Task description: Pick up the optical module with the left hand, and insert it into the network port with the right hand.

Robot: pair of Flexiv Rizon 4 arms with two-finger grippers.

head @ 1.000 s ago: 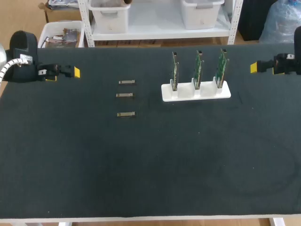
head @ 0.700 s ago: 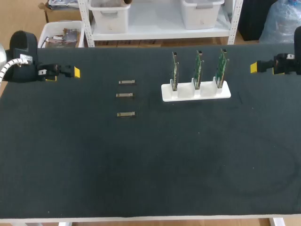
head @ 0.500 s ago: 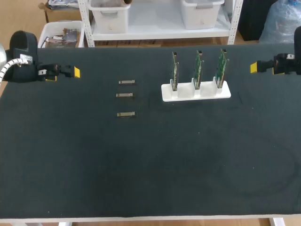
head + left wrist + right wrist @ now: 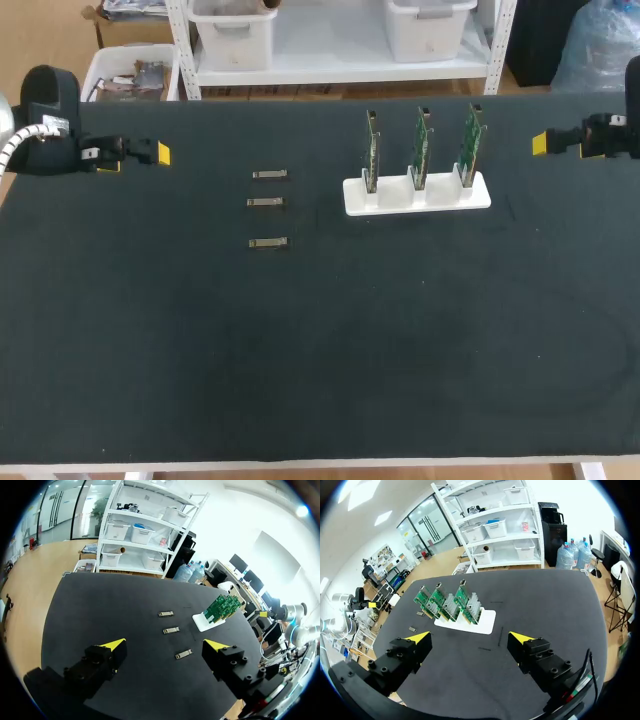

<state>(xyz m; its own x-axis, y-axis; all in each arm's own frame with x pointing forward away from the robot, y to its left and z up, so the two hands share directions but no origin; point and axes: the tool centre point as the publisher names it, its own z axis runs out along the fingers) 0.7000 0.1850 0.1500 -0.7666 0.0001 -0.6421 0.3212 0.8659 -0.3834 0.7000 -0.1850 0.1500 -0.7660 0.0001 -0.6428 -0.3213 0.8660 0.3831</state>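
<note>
Three small metal optical modules lie left of centre on the black table: one at the back (image 4: pixel 269 174), one in the middle (image 4: pixel 265 202) and one nearest the front (image 4: pixel 268 242). They also show ahead of my left gripper (image 4: pixel 165 647), the nearest module (image 4: pixel 184 654) closest to it. A white stand (image 4: pixel 417 194) holds three upright green network cards (image 4: pixel 420 148). My left gripper (image 4: pixel 140 155) stands open at the table's far left, well apart from the modules. At the far right my right gripper (image 4: pixel 560 143) is open, with the cards (image 4: pixel 447 605) ahead of it (image 4: pixel 470 640). Neither holds anything.
The black mat (image 4: pixel 320 340) covers the whole table. A wide bare stretch of it runs from the modules and the stand to the front edge.
</note>
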